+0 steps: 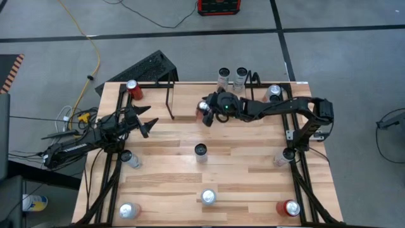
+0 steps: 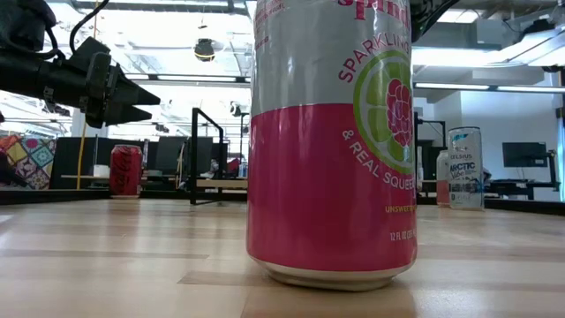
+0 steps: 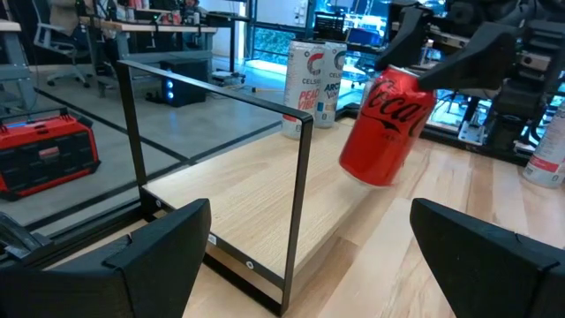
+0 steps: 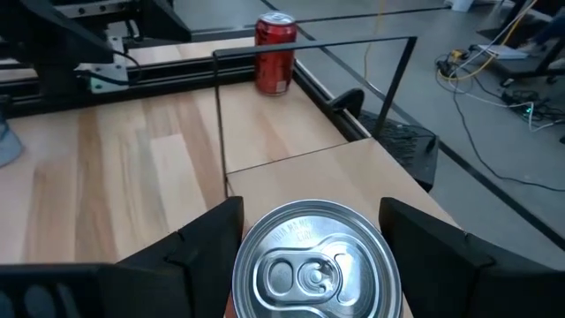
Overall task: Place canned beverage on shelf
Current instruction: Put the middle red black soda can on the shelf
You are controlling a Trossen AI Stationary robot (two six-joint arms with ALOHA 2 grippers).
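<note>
My right claw [image 1: 204, 111] grips a red cola can [image 3: 387, 126] by its sides — in the left wrist view the can hangs tilted, clear of the wood, just beside the shelf [image 3: 265, 199]. From my right wrist I look straight down on the can's silver lid, pull tab centred, a dark finger [image 4: 199, 243] on either flank. The shelf is a low rack of thin black rod uprights with a light wood board; from above it sits near the tabletop's [image 1: 240, 164] far edge, about the middle, and the held can is at its front edge. Two pale cans stand on the board. My left claw [image 1: 149, 123] hovers over the left part of the tabletop, jaws spread wide and holding nothing, pointed toward the shelf. Other cans stand about: a second red can [image 1: 132, 88] at the far left corner, beyond the shelf; the two pale cans [image 1: 231, 77] together at the far edge; one more near the far right corner [image 1: 273, 92]; a dark-topped can [image 1: 200, 152] at mid-tabletop; a silver one [image 1: 128, 158] near the left rail and another [image 1: 282, 156] near the right; three along the near edge — left [image 1: 128, 210], centre [image 1: 208, 197], and a red one at right [image 1: 291, 208]. The level camera is mostly filled by a pink-and-silver sparkling water can [image 2: 331, 141] standing upright right before it.
</note>
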